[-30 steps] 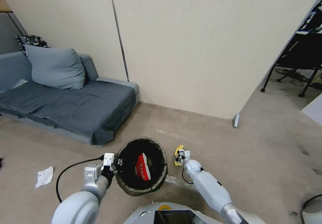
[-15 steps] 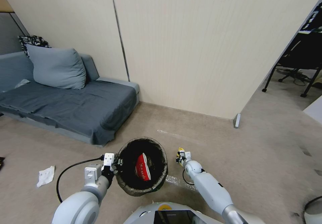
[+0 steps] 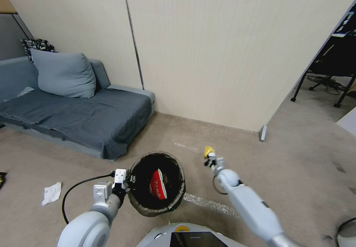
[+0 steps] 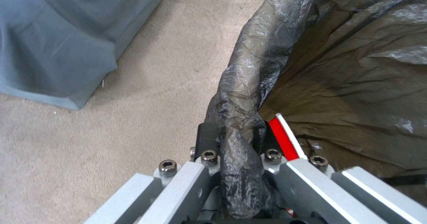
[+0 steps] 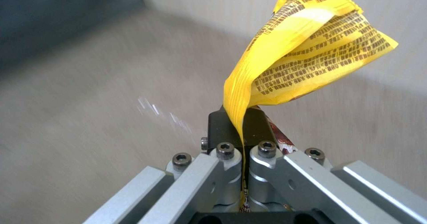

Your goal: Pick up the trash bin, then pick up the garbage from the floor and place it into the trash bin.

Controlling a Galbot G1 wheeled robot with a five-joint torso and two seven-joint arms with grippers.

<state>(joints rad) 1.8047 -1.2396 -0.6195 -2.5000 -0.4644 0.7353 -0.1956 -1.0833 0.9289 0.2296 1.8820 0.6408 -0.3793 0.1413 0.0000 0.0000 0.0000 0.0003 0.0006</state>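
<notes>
The trash bin (image 3: 174,199), lined with a dark bag, hangs off the floor in front of me. My left gripper (image 3: 124,180) is shut on its bag-covered rim (image 4: 240,130). A red-and-white packet (image 3: 157,184) lies inside the bin, its edge (image 4: 282,137) visible in the left wrist view. My right gripper (image 3: 210,159) is raised to the right of the bin, shut on a yellow snack wrapper (image 3: 208,151) that sticks up from its fingers (image 5: 307,53). A crumpled white tissue (image 3: 51,193) lies on the beige carpet floor (image 3: 296,165) at the left.
A grey sofa (image 3: 70,117) with a cushion (image 3: 63,74) stands at the left against the pale panel wall (image 3: 222,54). A strip of clear tape (image 3: 211,203) lies on the carpet near the bin. Chair legs (image 3: 315,87) show at the far right. A small dark item (image 3: 2,178) lies at the left edge.
My right gripper has lifted the yellow wrapper off the floor and moved up and to the right. The left arm and bin have stayed in place.
</notes>
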